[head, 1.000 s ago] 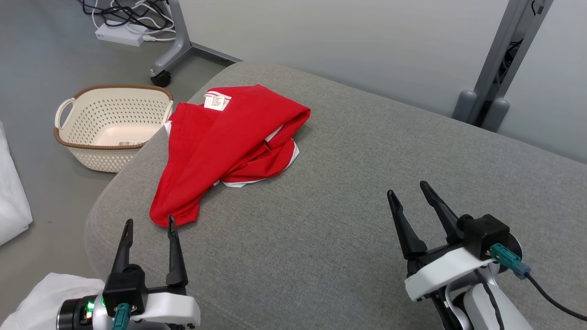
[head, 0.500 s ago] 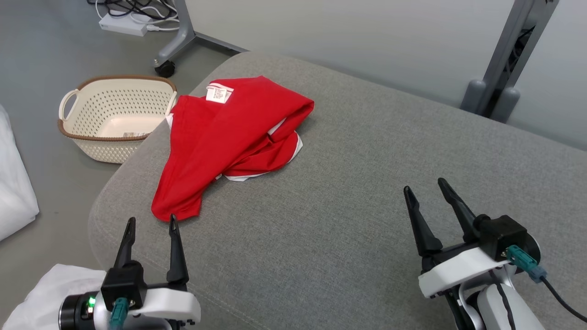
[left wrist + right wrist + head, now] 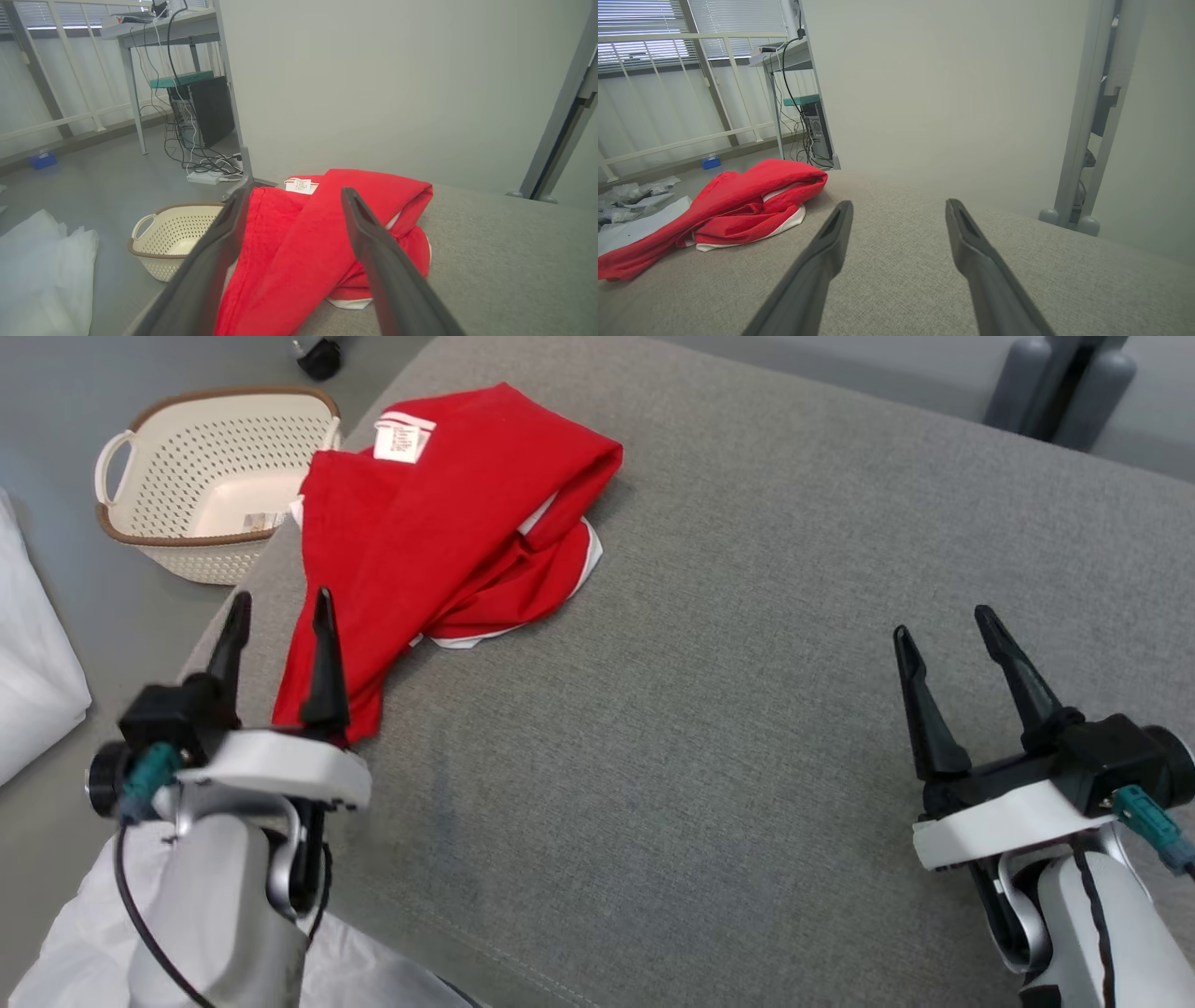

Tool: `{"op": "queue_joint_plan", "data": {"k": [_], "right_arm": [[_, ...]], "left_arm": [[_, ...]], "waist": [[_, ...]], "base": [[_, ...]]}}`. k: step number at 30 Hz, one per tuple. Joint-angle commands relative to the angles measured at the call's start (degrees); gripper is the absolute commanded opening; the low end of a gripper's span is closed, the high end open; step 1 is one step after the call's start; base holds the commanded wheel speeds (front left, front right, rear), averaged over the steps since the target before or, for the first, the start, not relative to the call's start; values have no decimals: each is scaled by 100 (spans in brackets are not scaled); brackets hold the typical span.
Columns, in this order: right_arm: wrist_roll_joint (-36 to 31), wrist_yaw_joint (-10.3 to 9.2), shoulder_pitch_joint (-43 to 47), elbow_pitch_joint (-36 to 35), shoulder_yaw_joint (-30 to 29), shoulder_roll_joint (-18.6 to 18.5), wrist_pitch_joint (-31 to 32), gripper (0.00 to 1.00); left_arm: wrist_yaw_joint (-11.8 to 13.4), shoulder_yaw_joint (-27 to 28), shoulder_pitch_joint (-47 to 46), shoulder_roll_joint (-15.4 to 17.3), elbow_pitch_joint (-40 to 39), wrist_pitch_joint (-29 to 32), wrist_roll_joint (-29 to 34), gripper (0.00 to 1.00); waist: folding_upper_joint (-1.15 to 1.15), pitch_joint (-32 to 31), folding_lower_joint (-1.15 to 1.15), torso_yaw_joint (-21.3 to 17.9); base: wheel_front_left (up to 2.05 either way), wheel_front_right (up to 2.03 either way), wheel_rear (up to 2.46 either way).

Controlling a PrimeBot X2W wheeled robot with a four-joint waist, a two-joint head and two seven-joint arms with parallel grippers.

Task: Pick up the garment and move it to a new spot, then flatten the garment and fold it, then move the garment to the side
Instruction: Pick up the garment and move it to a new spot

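Sprawling over the far left corner of a broad grey cushion (image 3: 747, 709), the red garment (image 3: 439, 523) lies crumpled and loosely doubled over itself. One long tail runs toward the robot and a rolled fold sits at the far right end. White trim (image 3: 467, 639) peeks out along its lower edge, and a small white label (image 3: 397, 439) faces up near the far edge.

White sheeting (image 3: 28, 663) lies on the grey floor (image 3: 56, 429) off the cushion's left side. A cream perforated basket (image 3: 187, 560) with a brown rim stands on the floor just beside the cushion's corner, close to the garment's far left edge. Two grey posts (image 3: 1064, 383) rise behind the cushion at the far right, and a dark castor (image 3: 317, 353) shows at the top edge.

The left gripper (image 3: 282, 600) is over the garment's near tail, jaws spread wide and holding nothing. In the left wrist view the red cloth (image 3: 299, 242) fills the gap between them (image 3: 295, 191); whether they touch it I cannot tell. The right gripper (image 3: 941, 625) is well apart from the garment over bare cushion, jaws equally wide and empty.

Since a second ago the head camera has tipped down and forward, so the whole scene sits higher in the picture. The left gripper has advanced from just short of the tail's end to overlapping it. The garment's folds lie as before.
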Motion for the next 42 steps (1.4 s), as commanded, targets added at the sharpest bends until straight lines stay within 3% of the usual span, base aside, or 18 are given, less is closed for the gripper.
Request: {"op": "queue_joint_plan", "data": {"k": [1,5,11,24,33,40,41,42], "right_arm": [[-17,1,-85,-38,20,-73,-33,100],[-45,2,-259,-90,89,-160,-33,100],[-95,2,-363,-94,195,-200,-33,100],[-46,2,-627,-118,349,-154,-33,100],[-54,2,-681,-142,410,-137,-33,100],[-46,2,-717,-98,428,-123,-32,100],[-44,2,-719,-93,429,-122,-32,100],[-46,2,-719,-84,424,-123,-32,100]], "left_arm": [[-119,105,-308,74,167,-8,-74,100],[-593,217,-1271,284,1384,83,-391,100],[-828,-39,-2589,738,2700,1058,-781,100],[-836,-1319,-3658,1419,3638,2770,-1698,100],[-837,-1629,-3979,1429,4278,3497,-2051,100],[-837,-1749,-4107,1398,4483,3608,-2152,100],[-837,-1775,-4114,1386,4497,3611,-2172,0],[-837,-1804,-4110,1363,4504,3615,-2191,0]], "waist": [[0,235,0,-177],[0,440,0,-362],[0,691,0,-616],[0,1181,0,-1191],[0,1341,0,-1319],[0,1376,0,-1367],[0,1376,0,-1368],[0,1372,0,-1368]], "base": [[0,0,0],[0,0,0],[0,0,0],[0,0,0],[0,0,0],[0,0,0],[0,0,0],[0,0,0]]}}
